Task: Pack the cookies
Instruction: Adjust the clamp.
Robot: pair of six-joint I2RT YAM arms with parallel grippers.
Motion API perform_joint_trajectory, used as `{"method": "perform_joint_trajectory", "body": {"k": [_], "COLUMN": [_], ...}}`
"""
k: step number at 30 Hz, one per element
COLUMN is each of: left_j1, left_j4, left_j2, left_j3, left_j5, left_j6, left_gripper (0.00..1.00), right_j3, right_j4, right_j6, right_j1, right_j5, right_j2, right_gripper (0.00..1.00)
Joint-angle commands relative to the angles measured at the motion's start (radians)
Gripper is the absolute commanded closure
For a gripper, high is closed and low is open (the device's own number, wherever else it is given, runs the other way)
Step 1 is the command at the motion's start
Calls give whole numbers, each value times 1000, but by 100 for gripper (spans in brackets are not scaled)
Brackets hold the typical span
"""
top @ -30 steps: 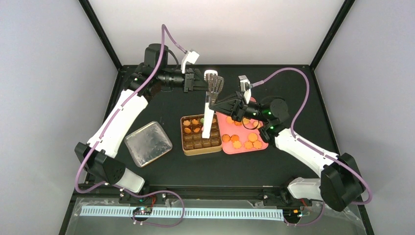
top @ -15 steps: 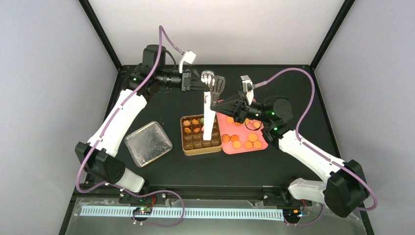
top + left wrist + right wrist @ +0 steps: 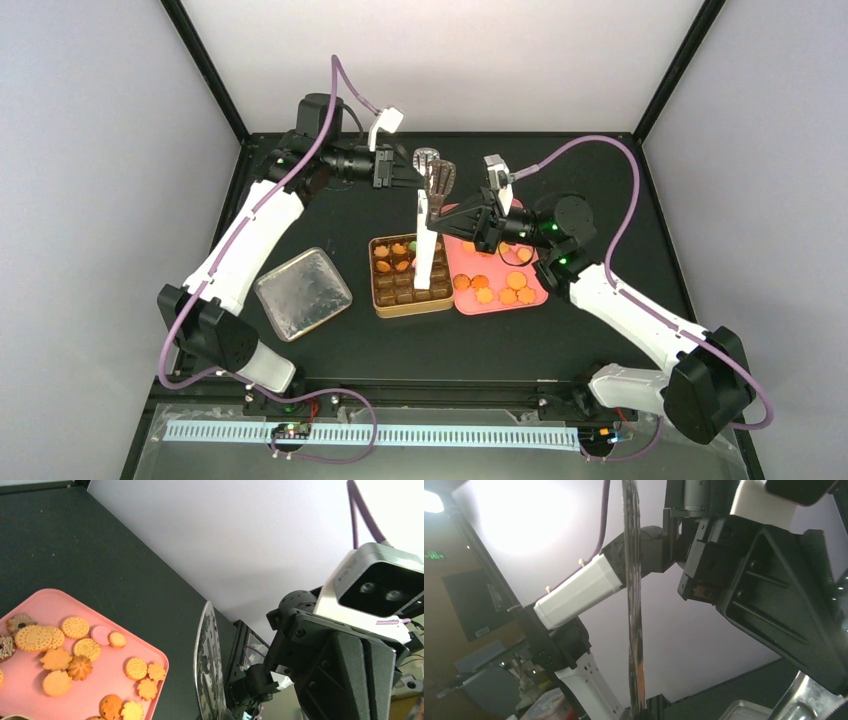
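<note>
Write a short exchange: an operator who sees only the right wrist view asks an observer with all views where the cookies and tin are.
Operator: I see only the tongs edge-on and the left arm. Where are the cookies?
Observer: Most lie on a pink tray, seen from the left wrist.
Operator: Any packed yet?
Observer: A few orange ones sit in the far rows of the tin beside that tray.

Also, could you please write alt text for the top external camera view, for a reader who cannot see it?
The right hand holds metal tongs over a brown compartmented tin, with the left hand near their far end. Orange cookies lie on a pink tray right of the tin; a silver lid lies left.
</note>
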Motion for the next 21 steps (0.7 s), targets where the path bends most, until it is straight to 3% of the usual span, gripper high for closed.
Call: {"method": "perform_joint_trajectory", "body": {"k": [1, 10, 17, 21], "left_j1": [65, 66, 65, 65], "left_j4": [31, 26, 2, -2], "left_j2": [56, 50, 37, 37], "left_j3": [-24, -24, -25, -21], "left_j5": [-238, -272, -367, -342], "left_j6": [173, 193, 219, 216], "left_gripper": [99, 99, 98, 98], "right_j3": [95, 190, 222, 225], "right_j4": [31, -243, -326, -364], "right_j6": [-13, -228, -291, -320], "right_j1": [64, 160, 182, 182], "right_j5": [-82, -47, -39, 8], "right_j2": [-91, -86, -82, -86], "right_gripper": [99, 99, 99, 99]}}
